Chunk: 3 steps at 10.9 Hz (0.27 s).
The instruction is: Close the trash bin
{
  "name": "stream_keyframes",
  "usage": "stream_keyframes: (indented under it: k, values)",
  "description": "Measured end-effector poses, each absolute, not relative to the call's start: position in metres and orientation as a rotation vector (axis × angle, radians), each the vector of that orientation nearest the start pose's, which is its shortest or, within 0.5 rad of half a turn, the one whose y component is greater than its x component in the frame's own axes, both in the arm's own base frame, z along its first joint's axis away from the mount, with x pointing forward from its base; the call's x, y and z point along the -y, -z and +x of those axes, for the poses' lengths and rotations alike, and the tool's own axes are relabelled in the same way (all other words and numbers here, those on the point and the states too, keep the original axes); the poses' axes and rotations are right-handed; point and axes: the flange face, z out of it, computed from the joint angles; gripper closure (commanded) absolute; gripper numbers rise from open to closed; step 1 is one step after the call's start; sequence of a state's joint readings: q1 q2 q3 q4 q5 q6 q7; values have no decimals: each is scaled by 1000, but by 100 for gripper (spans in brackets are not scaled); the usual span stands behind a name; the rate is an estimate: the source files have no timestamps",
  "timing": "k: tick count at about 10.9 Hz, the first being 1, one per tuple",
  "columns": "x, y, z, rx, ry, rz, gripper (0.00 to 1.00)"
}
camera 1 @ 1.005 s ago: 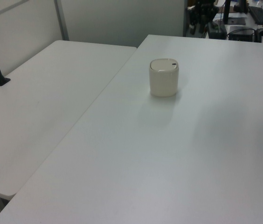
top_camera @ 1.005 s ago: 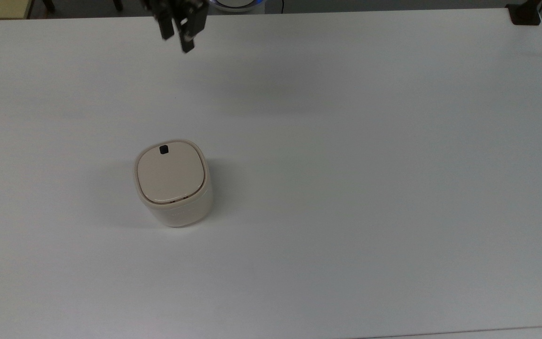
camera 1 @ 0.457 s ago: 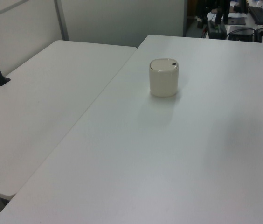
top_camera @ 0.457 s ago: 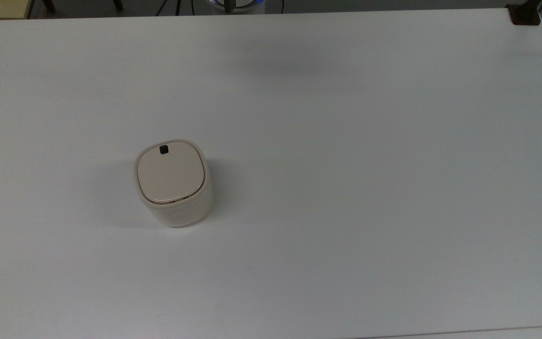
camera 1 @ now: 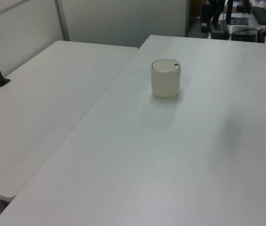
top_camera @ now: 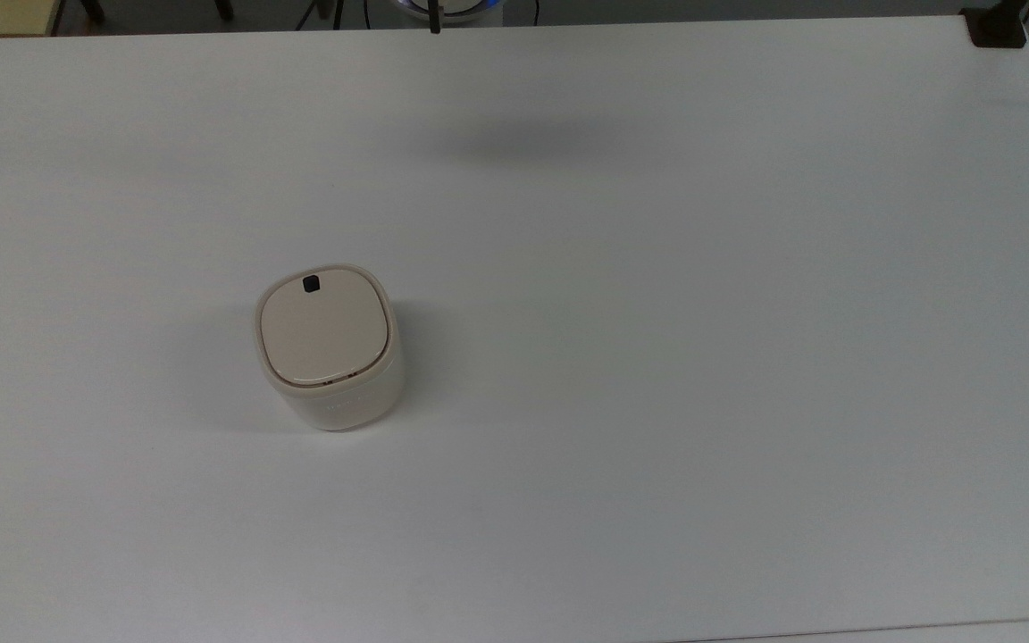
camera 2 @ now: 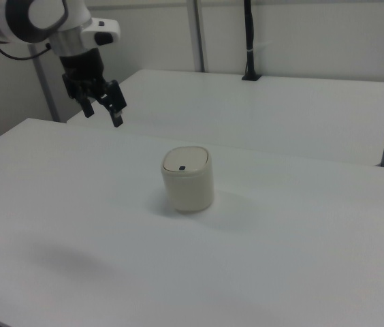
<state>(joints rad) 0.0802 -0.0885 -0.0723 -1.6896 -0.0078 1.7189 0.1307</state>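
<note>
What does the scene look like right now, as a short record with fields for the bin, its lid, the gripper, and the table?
bin: trash bin, cream-white, rounded-square, standing upright on the table
lid: beige lid lying flat on the bin's top, closed, black square mark near one edge
gripper: gripper open, holding nothing, raised above the table, well apart from the bin, toward the right view's left
table: white table, with the bin on it
task state: bin appears closed
</note>
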Motion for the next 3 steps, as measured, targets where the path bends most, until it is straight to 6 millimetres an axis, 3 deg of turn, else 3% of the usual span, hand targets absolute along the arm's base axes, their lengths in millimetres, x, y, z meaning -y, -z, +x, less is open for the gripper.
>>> stream_keyframes:
  k: [3]
  values:
    - [9,-621,552,-120,163,-3136,0]
